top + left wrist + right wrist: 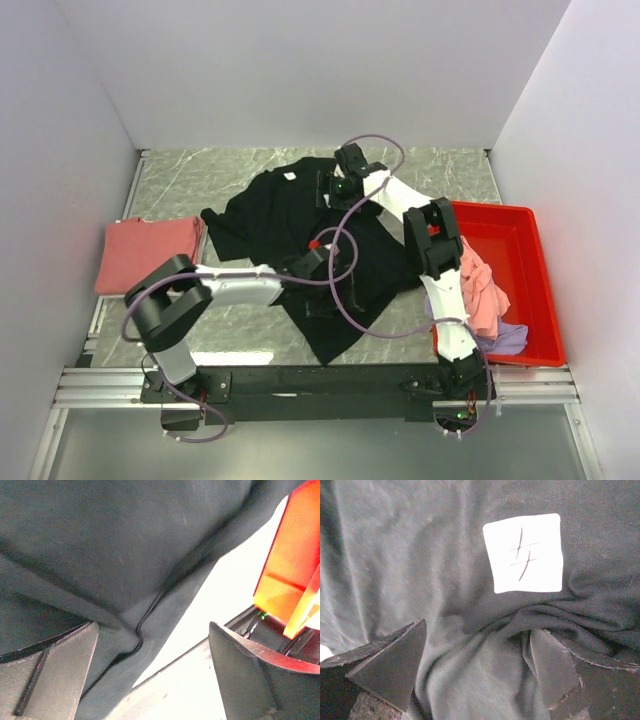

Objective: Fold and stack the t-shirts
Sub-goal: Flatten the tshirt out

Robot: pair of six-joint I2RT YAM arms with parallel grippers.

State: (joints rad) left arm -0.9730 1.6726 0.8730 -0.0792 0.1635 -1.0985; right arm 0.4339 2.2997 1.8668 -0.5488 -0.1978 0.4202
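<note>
Right arm (pixel 445 300) partly hides the pink t-shirt (pixel 484 290).

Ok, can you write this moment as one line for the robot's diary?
left claw: open over black shirt | right claw: open by label | red shirt: flat, left | pink shirt, lavender shirt: in bin

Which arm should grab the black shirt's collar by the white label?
Right: the right gripper, jaws open, is directly at the white label on the black t-shirt; the left gripper is over its edge by the red bin.
</note>
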